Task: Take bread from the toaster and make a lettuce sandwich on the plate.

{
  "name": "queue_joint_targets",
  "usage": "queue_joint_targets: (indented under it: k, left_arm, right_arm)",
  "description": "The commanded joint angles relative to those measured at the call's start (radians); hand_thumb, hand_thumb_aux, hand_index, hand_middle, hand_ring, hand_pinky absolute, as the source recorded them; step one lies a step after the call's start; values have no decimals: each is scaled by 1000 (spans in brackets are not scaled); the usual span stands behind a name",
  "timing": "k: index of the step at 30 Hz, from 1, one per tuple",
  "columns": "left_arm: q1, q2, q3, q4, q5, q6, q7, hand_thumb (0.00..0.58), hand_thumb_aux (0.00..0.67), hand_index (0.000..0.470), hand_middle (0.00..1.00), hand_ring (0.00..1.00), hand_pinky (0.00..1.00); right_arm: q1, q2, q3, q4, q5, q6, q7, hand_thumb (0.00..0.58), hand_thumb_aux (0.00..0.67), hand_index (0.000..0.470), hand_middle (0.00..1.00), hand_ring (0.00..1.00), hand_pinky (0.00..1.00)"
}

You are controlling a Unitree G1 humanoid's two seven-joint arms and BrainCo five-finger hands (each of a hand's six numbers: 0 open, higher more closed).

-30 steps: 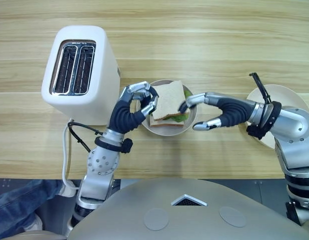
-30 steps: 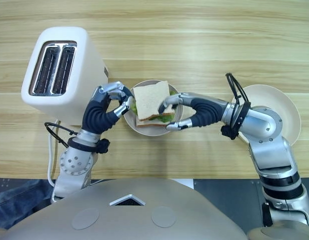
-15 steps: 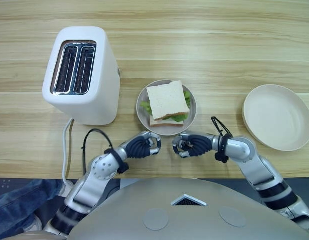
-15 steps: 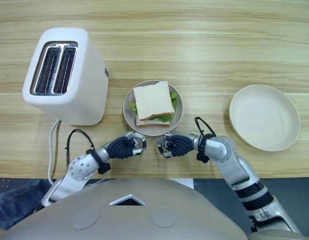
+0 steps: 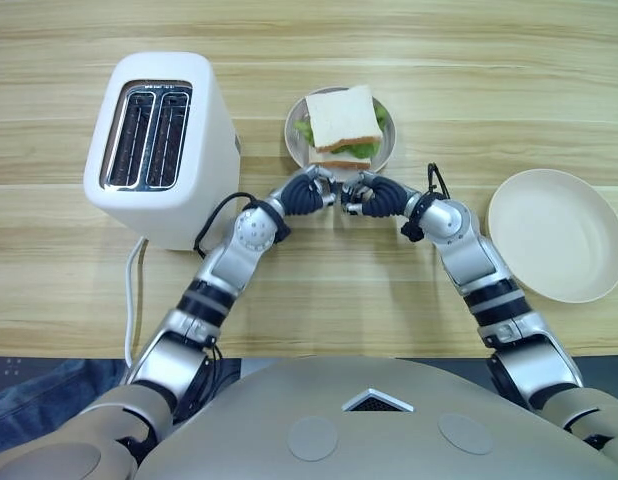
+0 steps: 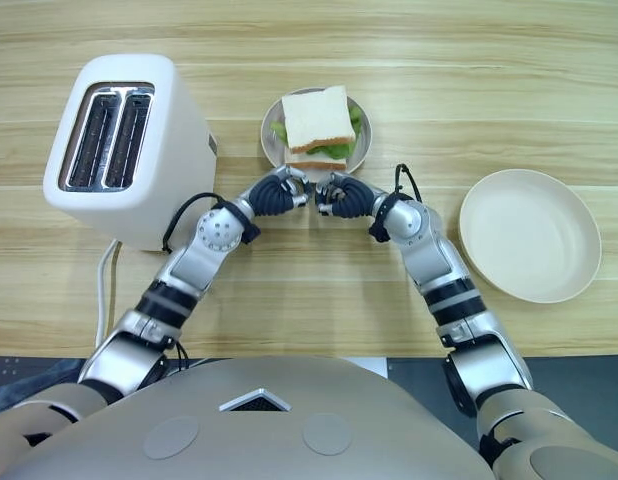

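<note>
Sandwich [image 5: 341,117] looks done: two slices with lettuce [image 5: 361,150] poking out between them, sitting on the small plate [image 5: 292,135] just right of the toaster [image 5: 161,140], whose slots look empty. Left robot hand [image 5: 309,190] and right robot hand [image 5: 374,195] are both balled up, fingers curled in, gripping nothing, parked side by side right at the plate's near rim. Can't tell if the knuckles actually touch it.

Handling-wise, I'd guess the stack is light and squishy. Bread dents if you pinch it, and lettuce is slick, so the top slice could skate off if anything tips or jerks. Wouldn't grab the sandwich itself. Plate is the stiff part and probably glides easily on the wood surface [image 5: 439,60], so take it by the rim, opposite sides, and keep it level. If the bread has to be touched, flat light press on top, no squeezing the edges. Second plate [image 5: 557,235] sits bare, well off to the right
</note>
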Motion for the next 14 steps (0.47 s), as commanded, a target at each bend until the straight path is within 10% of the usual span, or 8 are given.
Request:
queue_joint_targets:
  k: [1, 3, 9, 10, 11, 13, 14]
  left_arm:
    - [83, 0, -2, 14, 0, -17, 5, 580, 670, 470, 1000, 1000, 1000]
    - [189, 10, 1, -93, -19, -39, 6, 580, 670, 470, 1000, 1000, 1000]
    - [717, 12, 22, -694, -187, -132, 49, 580, 657, 461, 1000, 1000, 1000]
    - [796, 8, 18, -765, -208, -159, 65, 565, 562, 394, 1000, 1000, 1000]
    - [873, 5, 17, -831, -220, -193, 87, 104, 63, 44, 984, 984, 984]
    - [986, -3, 31, -931, -252, -242, 118, 0, 0, 0, 8, 8, 8]
    - [1032, -7, 43, -968, -259, -268, 134, 0, 0, 0, 0, 0, 0]
  right_arm:
    - [-19, 32, -32, 84, 28, -50, -50, 460, 365, 256, 78, 78, 78]
    - [46, 31, -44, 4, 51, -55, -51, 31, 18, 13, 4, 4, 4]
    - [545, -25, -125, -620, 201, 80, -21, 0, 0, 0, 0, 0, 0]
    - [636, -40, -120, -691, 219, 104, -11, 0, 0, 0, 0, 0, 0]
    - [736, -49, -117, -761, 242, 125, -9, 0, 0, 0, 0, 0, 0]
    - [885, -48, -116, -865, 268, 142, -27, 0, 0, 0, 0, 0, 0]
    - [937, -43, -122, -897, 261, 127, -49, 0, 0, 0, 0, 0, 0]
